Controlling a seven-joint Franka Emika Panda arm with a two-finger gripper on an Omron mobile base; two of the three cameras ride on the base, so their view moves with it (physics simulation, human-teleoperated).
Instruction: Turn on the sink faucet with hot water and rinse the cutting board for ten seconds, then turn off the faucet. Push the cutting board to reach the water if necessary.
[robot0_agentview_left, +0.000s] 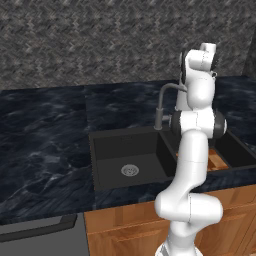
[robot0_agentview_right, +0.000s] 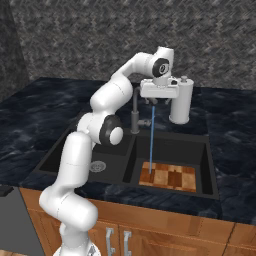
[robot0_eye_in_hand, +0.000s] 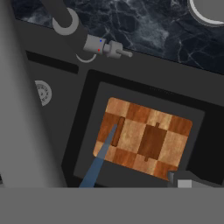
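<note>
The jaws are held wide apart with nothing between them; the gripper is poised high above the sink, just beside the spout of the faucet.

The water is running: in the right base view a thin blue stream is seen dropping straight down onto the cutting board, which lies flat on the floor of the right-hand basin. In the hand view the cutting board is found directly beneath the jaws, near the centre of the frame, its long axis running from about ten o'clock to four o'clock, and the water is seen landing near its nine o'clock end. A push on the board is therefore judged unnecessary.

The relation that matters next is to the faucet's lever, seen at about eleven o'clock from the board in the hand view, at the foot of the stem. Once rinsing is judged complete, the open jaws would have to be brought down and toward that lever to shut off the flow.
</note>
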